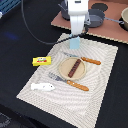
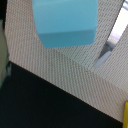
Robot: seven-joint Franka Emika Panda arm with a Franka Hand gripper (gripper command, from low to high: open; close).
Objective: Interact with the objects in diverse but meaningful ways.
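- The tool (image 1: 75, 41) is hard to read: in the exterior view the white arm body covers most of it, and the wrist view shows no fingertips clearly, but it is partly open.
- The pale-blue block (image 2: 65, 21) fills the wrist view's upper part, cut off by the frame edge; its faces are smooth and faceted. In the exterior view only a pale sliver shows beneath the arm, over the far end of the placemat (image 1: 100, 85).
- The placemat is a beige woven cloth with a fine ribbed texture, lying on the black desk (image 1: 20, 55).
- The dark-brown stick (image 1: 74, 67) lies across the tan round plate (image 1: 64, 69), between a knife (image 1: 85, 59) and a fork (image 1: 67, 81) with orange handles.
- The flat yellow packet (image 1: 41, 61) sits at the placemat's edge on the exterior view's left; its red print is too blurred to read.
- The small white piece (image 1: 42, 87) lies on the placemat's near corner.
- Grey pots (image 1: 97, 19) stand on a brown board behind, partly cut off.
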